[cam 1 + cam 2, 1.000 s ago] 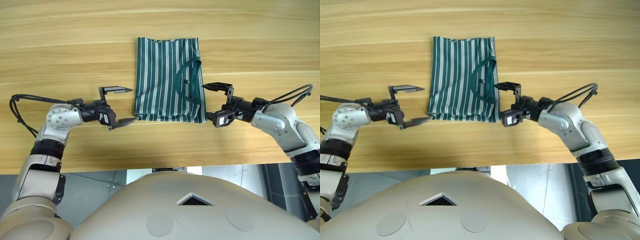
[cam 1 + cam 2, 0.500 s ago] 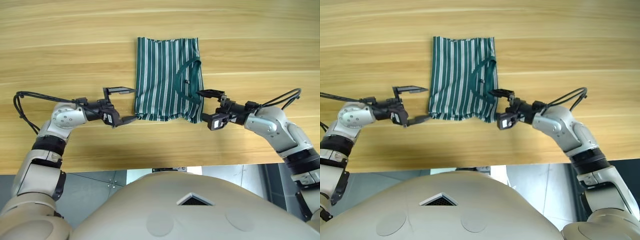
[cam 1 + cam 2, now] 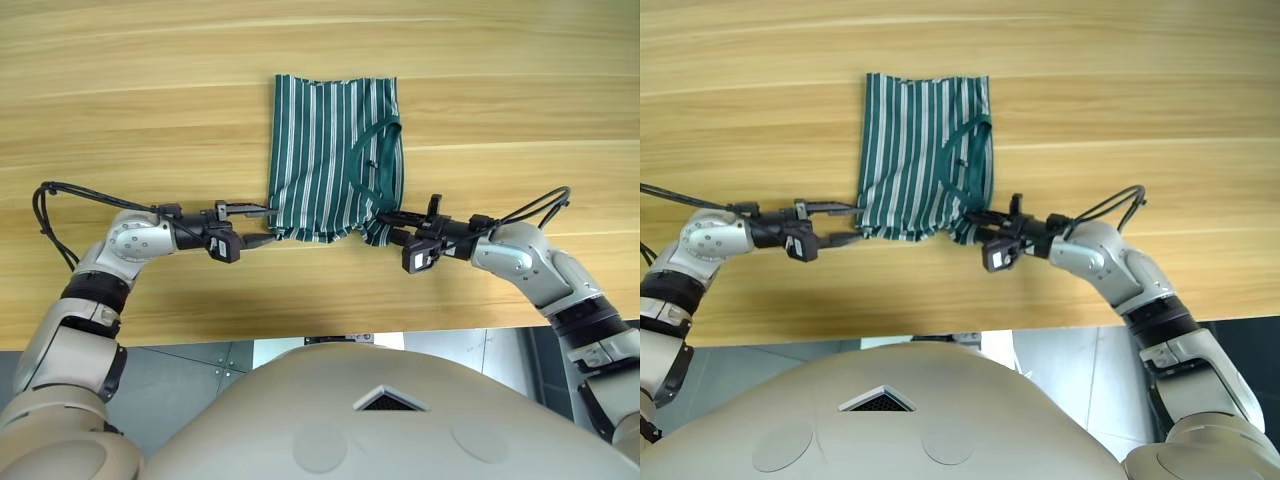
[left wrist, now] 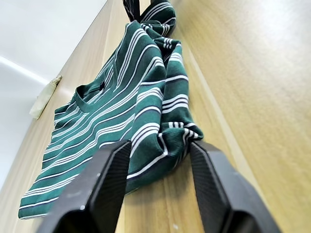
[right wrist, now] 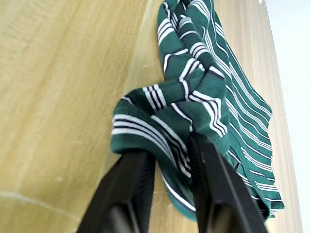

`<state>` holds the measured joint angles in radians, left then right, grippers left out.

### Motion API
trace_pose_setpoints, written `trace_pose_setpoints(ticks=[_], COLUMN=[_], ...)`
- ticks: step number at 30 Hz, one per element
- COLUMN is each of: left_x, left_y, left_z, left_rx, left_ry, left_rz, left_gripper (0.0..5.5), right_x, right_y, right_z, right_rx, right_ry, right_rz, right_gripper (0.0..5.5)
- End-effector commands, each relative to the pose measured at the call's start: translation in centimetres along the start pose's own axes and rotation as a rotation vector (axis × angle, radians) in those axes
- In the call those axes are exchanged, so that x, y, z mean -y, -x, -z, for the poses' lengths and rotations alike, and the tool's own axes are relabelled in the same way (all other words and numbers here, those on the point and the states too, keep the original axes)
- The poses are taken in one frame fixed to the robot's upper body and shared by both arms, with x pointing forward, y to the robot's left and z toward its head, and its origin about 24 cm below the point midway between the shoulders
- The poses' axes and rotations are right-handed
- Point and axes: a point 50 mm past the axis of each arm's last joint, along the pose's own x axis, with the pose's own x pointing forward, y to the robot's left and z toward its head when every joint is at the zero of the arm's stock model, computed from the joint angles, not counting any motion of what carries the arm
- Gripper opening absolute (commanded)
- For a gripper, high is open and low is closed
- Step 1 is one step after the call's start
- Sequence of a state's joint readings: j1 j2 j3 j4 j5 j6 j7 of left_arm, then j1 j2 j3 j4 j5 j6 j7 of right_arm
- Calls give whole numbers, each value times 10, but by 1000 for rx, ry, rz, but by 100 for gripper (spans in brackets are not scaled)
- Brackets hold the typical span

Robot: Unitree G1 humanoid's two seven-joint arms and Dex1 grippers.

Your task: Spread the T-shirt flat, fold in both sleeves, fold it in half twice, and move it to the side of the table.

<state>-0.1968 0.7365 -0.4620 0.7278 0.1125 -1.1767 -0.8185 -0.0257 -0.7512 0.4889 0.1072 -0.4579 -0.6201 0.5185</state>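
Where the T-shirt (image 3: 335, 150) lies on the worktop (image 3: 120, 100), you see it folded into a narrow green-and-white striped rectangle. Its long side runs away from the robot and its neckline (image 3: 380, 160) shows toward the right edge.

Your left fingers (image 4: 99, 189) are at the near left corner, low over the wood. The corner's cloth sits bunched between them, touching both (the left wrist view shows the hem gathered into a small wad there), and they are still closing on it. Your right fingers (image 5: 129, 189) are at the near right corner, still closing on a fold of striped hem that wraps over their tips.

Both near corners are puckered and drawn up a little, and the near edge curves between the two grips, while the far edge lies flat and straight. Both arms come in from the sides, forearms low and roughly level with the near edge.

The shirt sits about midway across the worktop, apart from the robot's edge of it.
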Motion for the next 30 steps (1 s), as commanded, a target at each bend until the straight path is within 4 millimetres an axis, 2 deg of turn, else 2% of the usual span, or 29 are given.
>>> trace_pose_setpoints(ticks=[1,3,13,16,25,30], left_x=[38,38,35,35,18,14], left_y=[-1,-1,-2,-3,11,16], left_z=[5,5,6,4,-31,-41], left_rx=[-46,-46,-45,-33,123,153], left_ry=[91,92,88,82,-11,-27], left_rz=[223,227,228,237,158,153], left_gripper=[149,116,15,12,9,8], right_x=[-43,-44,-38,-33,-8,-13], right_y=[-3,-2,17,26,65,73], right_z=[7,8,15,17,5,-2], right_rx=[-73,-79,-113,-121,-31,51], right_ry=[-47,-49,-66,-70,-122,-159], right_rz=[-210,-213,-173,-162,-34,-46], right_gripper=[39,3,0,0,0,0])
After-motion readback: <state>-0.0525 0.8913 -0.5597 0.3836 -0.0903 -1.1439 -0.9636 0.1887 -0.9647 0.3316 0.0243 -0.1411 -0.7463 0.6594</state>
